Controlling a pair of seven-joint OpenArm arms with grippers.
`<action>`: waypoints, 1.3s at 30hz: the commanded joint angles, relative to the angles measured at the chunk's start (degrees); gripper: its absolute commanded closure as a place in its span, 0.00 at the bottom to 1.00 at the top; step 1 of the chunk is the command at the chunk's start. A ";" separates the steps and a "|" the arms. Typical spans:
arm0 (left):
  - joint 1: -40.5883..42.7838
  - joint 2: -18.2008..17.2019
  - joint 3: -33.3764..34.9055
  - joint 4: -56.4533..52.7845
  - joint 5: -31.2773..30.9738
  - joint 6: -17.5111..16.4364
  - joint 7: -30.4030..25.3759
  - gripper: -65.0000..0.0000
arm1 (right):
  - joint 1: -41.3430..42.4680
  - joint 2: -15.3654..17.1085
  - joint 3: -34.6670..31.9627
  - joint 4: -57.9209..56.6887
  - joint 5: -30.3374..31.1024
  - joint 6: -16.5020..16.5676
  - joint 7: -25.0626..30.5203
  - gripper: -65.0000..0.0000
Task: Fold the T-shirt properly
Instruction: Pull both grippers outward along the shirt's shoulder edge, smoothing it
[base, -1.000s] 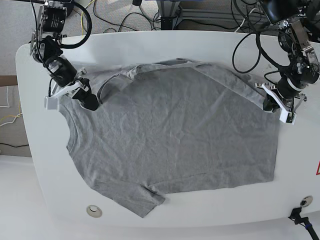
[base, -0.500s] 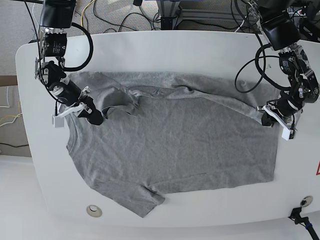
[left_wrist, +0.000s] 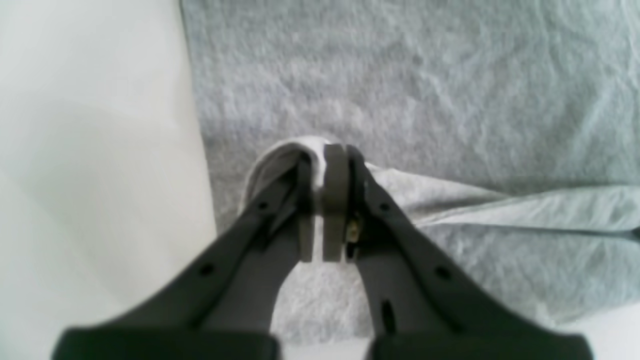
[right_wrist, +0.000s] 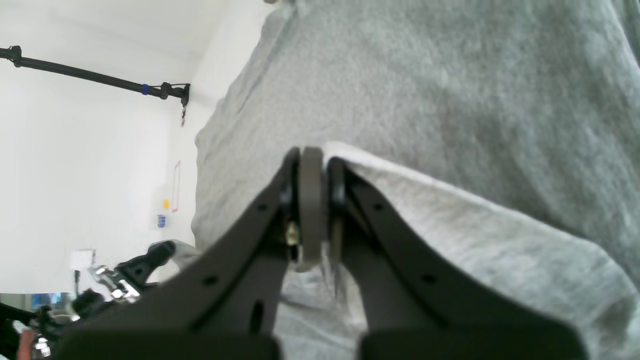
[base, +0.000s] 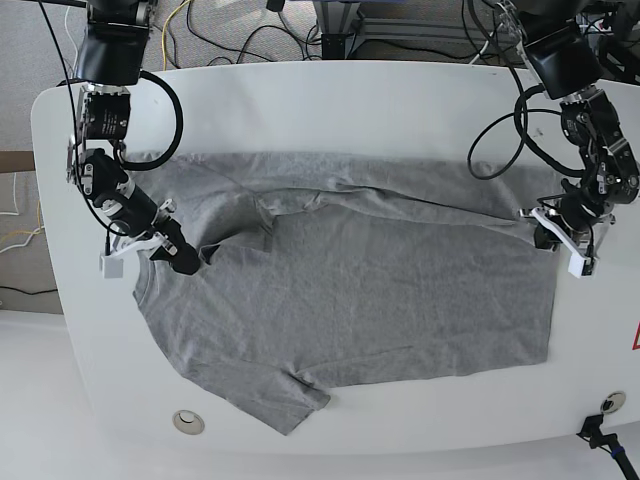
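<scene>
Both tools clamped on the T-shirt, fold carried further down.

The left tool (base: 548, 236) and right tool (base: 185, 262) each pinched an edge of the T-shirt (base: 360, 310), jaws tight on cloth. Against the earlier frames, both had dropped lower across the shirt, and the folded-over top band lay longer and flatter. The shirt sat spread on the white table (base: 300, 100), wrinkled, one sleeve pointing to the near edge; cables (base: 250, 40) trailed on the floor behind.
</scene>
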 joint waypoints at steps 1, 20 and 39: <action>-1.57 -1.23 -0.24 -0.15 -0.47 -0.03 -1.54 1.00 | 2.88 0.56 0.28 0.97 -1.94 0.80 0.78 1.00; -10.00 -3.95 0.56 -12.28 -0.38 -0.03 -4.62 1.00 | 11.67 -1.03 0.28 -8.79 -5.90 3.97 0.69 1.00; -13.61 -7.82 6.18 -11.75 9.29 -0.30 -13.32 0.00 | 16.41 -0.76 0.20 -12.66 -24.00 4.06 -0.63 0.14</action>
